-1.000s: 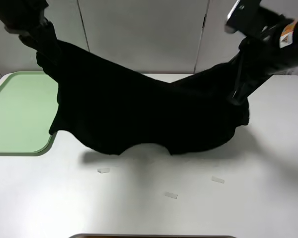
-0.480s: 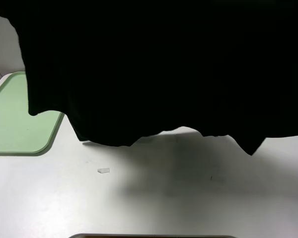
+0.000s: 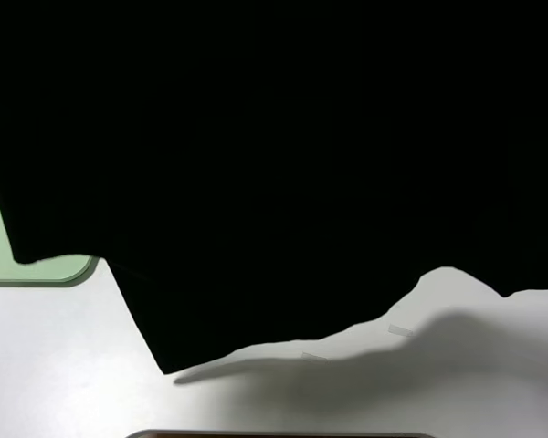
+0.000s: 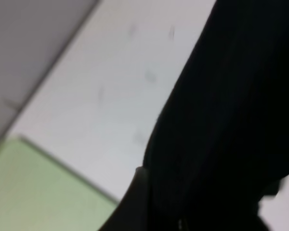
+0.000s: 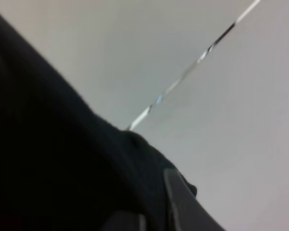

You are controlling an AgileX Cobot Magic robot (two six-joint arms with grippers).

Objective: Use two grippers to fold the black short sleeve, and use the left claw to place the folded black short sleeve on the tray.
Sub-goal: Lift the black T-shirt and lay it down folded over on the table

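Observation:
The black short sleeve [image 3: 274,164] hangs lifted and spread wide, filling most of the exterior high view and hiding both arms there. Its lower edge dangles above the white table [image 3: 64,365]. A corner of the mint-green tray [image 3: 59,267] shows at the left, below the cloth. In the left wrist view, my left gripper [image 4: 183,219] is wrapped in black fabric [image 4: 231,120], with one finger [image 4: 136,202] showing above the tray [image 4: 33,192]. In the right wrist view, my right gripper [image 5: 149,216] is shut on black fabric [image 5: 48,159], with one finger [image 5: 183,207] showing.
Small clear tape pieces [image 3: 400,330] lie on the table under the shirt's hem. A dark edge [image 3: 283,434] runs along the table's front. A grey panelled wall [image 5: 135,57] stands behind.
The shirt has been raised and swung toward the camera. It went from a sagging band between both grippers to a sheet covering most of the view and hiding both arms.

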